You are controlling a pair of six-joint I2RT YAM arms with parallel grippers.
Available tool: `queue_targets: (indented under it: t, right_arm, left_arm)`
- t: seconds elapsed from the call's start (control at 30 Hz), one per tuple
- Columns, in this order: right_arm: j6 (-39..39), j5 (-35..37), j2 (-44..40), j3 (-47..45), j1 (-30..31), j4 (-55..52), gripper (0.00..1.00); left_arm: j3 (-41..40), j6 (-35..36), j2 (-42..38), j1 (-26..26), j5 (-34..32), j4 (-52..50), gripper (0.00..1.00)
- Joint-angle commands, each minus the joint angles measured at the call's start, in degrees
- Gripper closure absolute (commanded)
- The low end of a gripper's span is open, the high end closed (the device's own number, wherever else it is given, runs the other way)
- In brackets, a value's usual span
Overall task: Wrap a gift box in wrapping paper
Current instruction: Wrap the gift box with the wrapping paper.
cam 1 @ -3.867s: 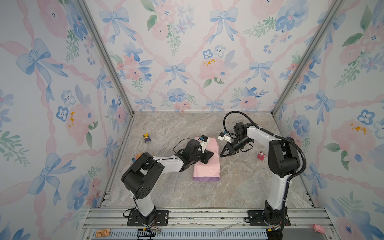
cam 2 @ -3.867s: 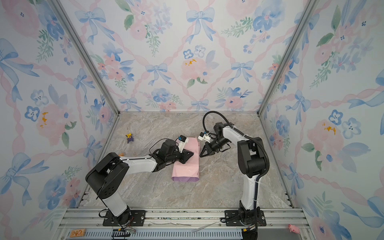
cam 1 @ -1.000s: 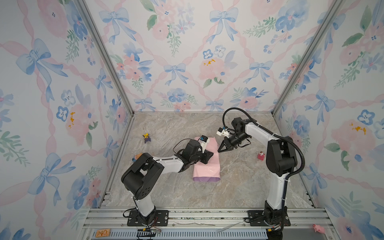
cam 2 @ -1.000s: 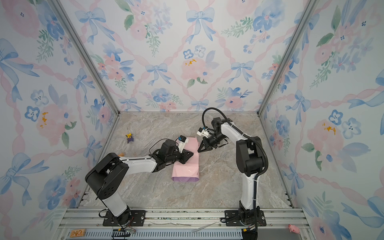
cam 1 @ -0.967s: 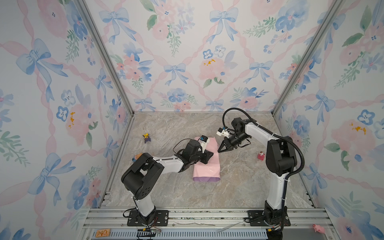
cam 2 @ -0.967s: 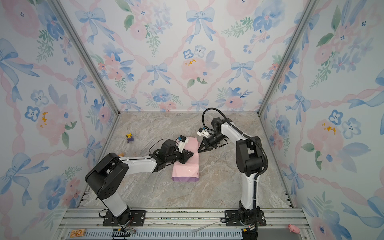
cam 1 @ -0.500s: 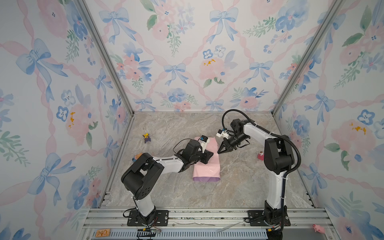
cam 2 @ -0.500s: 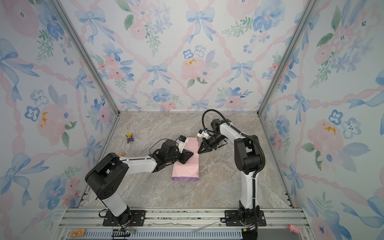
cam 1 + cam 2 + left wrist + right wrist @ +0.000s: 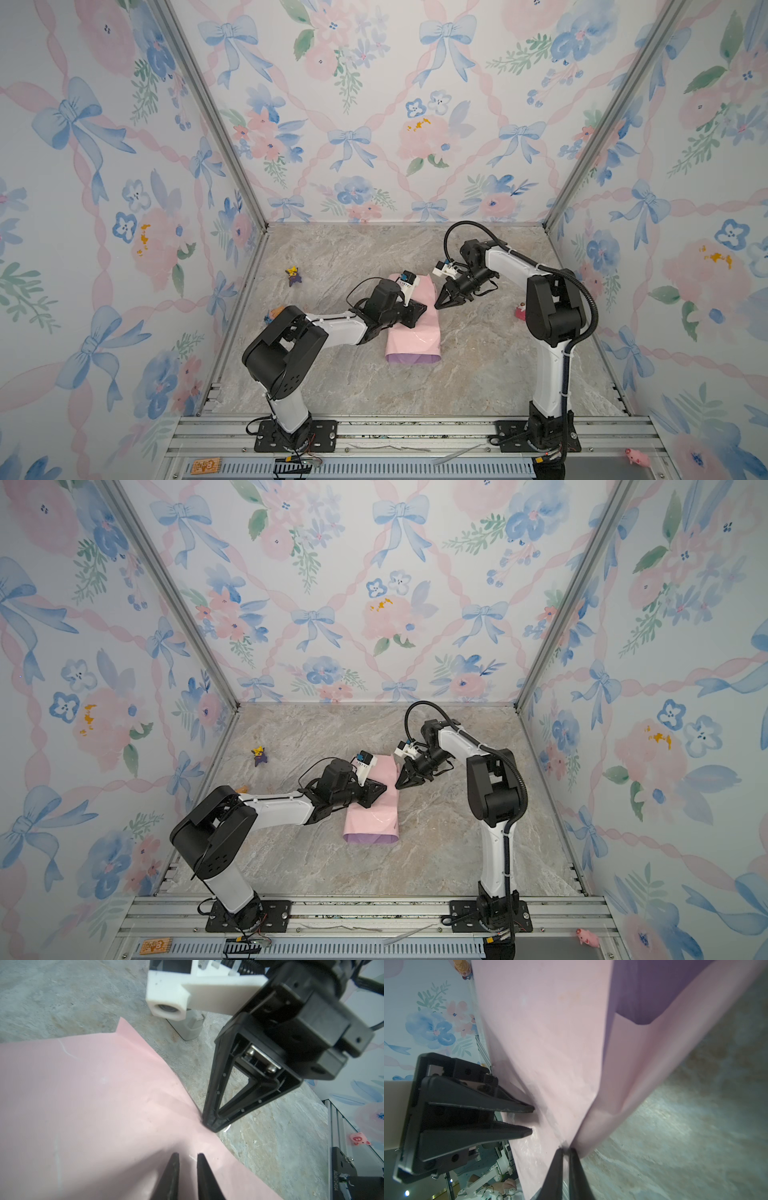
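The wrapping paper (image 9: pixel 411 336) (image 9: pixel 372 816) lies folded into a long parcel, pale pink outside and lilac at its near open end. The gift box is hidden. My left gripper (image 9: pixel 422 309) (image 9: pixel 188 1155) rests tips-down on the paper's top, jaws a little apart, open with nothing between them. My right gripper (image 9: pixel 438 306) (image 9: pixel 566 1149) points down at the paper's right edge. Its tips stand a slit apart, touching a raised fold of the wrapping paper (image 9: pixel 550 1032). The left wrist view shows the right gripper (image 9: pixel 214 1128) at that edge.
A small grey block (image 9: pixel 192 1027) stands on the marble floor behind the right gripper. Tiny toys lie about: a purple-yellow one (image 9: pixel 294 276) far left, a red one (image 9: pixel 520 309) by the right arm, a pink pig (image 9: pixel 636 457) on the front rail. Flowered walls close three sides.
Over the last few seconds the right gripper has moved left, up to the paper's right edge. In the last second it has barely shifted. The left arm and the paper have stayed put.
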Motion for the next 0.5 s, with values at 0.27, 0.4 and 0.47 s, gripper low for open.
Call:
queue_targets:
  t: [0.27, 0.4, 0.47]
  right_arm:
    - [3.33, 0.97, 1.49, 1.41, -0.92, 0.97, 0.81]
    - [4.58, 1.23, 1.70, 1.61, -1.03, 1.65, 0.80]
    - [5.00, 1.32, 1.58, 1.61, -1.00, 1.88, 0.78]
  left_arm:
    - [-2.08, 1.28, 0.82, -0.20, -0.98, -7.91, 0.80]
    - [-2.02, 1.23, 0.84, -0.22, -1.09, -8.02, 0.80]
    - [-2.02, 1.23, 0.83, -0.20, -1.02, -8.00, 0.80]
